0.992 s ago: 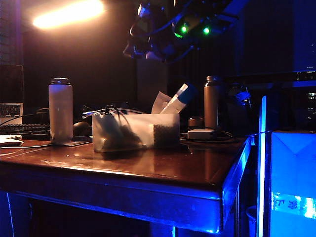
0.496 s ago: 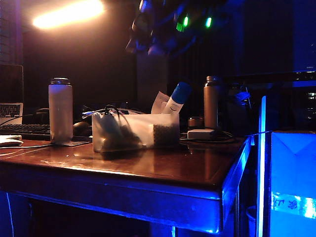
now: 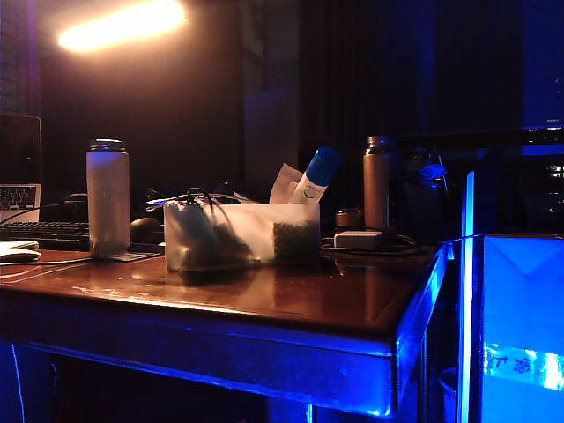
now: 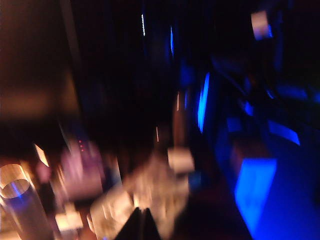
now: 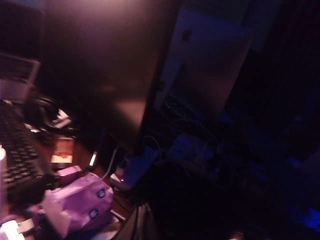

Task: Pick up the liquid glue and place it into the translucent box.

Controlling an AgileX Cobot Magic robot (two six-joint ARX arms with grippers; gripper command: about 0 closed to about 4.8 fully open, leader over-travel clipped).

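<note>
Now the liquid glue [image 3: 314,180] leans inside the translucent box [image 3: 242,233], its blue cap tilted up and to the right above the box rim, with a white paper slip just beside it. The box sits on the brown desk [image 3: 291,304], between the white flask [image 3: 108,198] on one side and the brown metal bottle [image 3: 377,181] on the other, and dark cables show through its frosted walls. Neither arm appears in the exterior view. In the left wrist view, badly blurred, the left gripper [image 4: 141,225] shows only as two dark tips drawn together at the frame edge, with pale clutter and a clear cylinder beyond them; nothing sits between the fingers. In the right wrist view the right gripper [image 5: 142,222] is likewise a dark wedge with its fingers pressed together and empty; ahead of them lie a purple packet [image 5: 80,202], a keyboard [image 5: 17,155] and a tangle of cables, all well apart from the fingers.
</note>
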